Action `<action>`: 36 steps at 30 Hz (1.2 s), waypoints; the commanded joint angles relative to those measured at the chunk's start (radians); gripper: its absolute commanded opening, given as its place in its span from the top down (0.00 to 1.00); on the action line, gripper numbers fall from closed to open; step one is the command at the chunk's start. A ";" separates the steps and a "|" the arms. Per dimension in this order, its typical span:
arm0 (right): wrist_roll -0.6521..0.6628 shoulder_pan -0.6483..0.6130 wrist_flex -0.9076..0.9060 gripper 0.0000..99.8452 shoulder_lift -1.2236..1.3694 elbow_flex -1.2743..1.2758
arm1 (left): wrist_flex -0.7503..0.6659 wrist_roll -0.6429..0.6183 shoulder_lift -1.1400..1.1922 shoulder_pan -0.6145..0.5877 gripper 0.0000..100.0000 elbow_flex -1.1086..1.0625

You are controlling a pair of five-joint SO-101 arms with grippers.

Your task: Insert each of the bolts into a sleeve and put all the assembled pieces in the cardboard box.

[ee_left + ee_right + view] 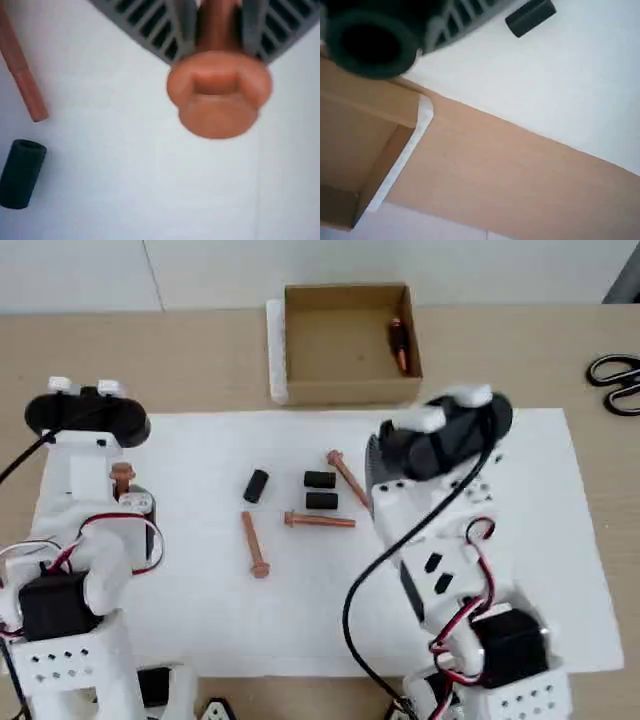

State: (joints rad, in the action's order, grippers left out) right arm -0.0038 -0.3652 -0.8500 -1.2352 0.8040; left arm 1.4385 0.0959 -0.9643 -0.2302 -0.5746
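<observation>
high view had the table point(150, 360) carrying a white sheet point(200, 620) and the cardboard box point(345, 390), one assembled piece point(400, 345) inside. left pincer point(122, 485) gripped a bolt point(217, 95), well apart from the right pincer point(380, 462), which gripped a sleeve point(370, 45). three bolts point(319, 521) and three sleeves point(319, 479) lay loose on the sheet. risk, i judged: misaligned axes would jam the bolt on the sleeve's rim and twist either piece from its grip.
</observation>
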 commanded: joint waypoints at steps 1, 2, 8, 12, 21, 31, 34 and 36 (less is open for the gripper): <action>0.011 0.004 0.185 1.00 -0.140 0.203 | -0.072 0.006 -0.014 0.011 0.99 -0.041; 0.011 0.004 0.208 1.00 -0.173 0.239 | -0.084 0.006 -0.017 0.011 0.99 -0.056; 0.011 0.001 0.271 1.00 -0.318 0.404 | -0.092 0.006 -0.017 0.011 0.99 -0.067; 0.011 0.004 0.343 1.00 -0.406 0.529 | -0.091 0.006 -0.017 0.012 0.99 -0.067; 0.069 -0.013 0.487 1.00 -0.567 0.744 | -0.084 0.006 -0.020 0.012 0.99 -0.065; 0.109 -0.101 0.490 1.00 -0.581 0.747 | -0.112 0.006 -0.017 0.232 0.99 0.139; 0.107 -0.102 0.490 1.00 -0.581 0.741 | -0.170 0.006 -0.014 0.281 0.99 0.179; 0.106 -0.102 0.490 1.00 -0.581 0.741 | -0.206 0.006 -0.014 0.293 0.99 0.179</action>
State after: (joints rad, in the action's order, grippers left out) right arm 0.0959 -0.4588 -0.3882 -1.7967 1.5574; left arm 1.2958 0.1020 -0.9643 0.0353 -0.4519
